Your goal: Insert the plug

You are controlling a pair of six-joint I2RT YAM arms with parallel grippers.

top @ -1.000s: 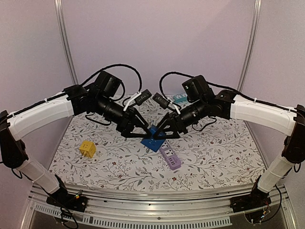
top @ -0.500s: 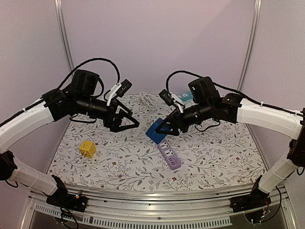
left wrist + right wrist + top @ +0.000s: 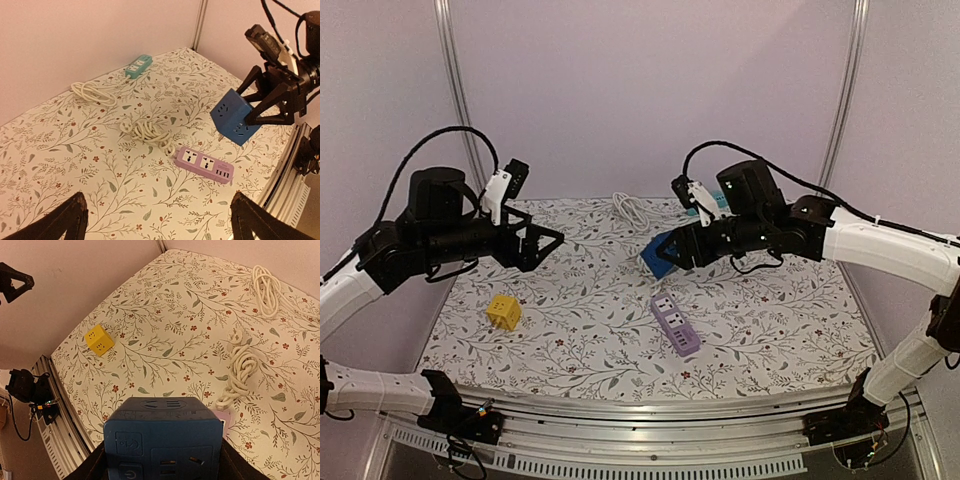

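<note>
At table [image 3: 770, 340] | blue cube [image 3: 236, 120] 1 | yellow cube [image 3: 503, 312] 1 | strips [image 3: 203, 164] [image 3: 138, 66] 2

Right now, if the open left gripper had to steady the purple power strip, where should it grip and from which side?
Likely from above, across the two long edges of the purple power strip at its small-port end: it lies flat, its long sides are parallel, and the sockets stay free.

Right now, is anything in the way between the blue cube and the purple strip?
Nothing visible. The right gripper holds the blue cube in the air; the purple strip lies uncovered nearby, its white cord coiled off one end.
</note>
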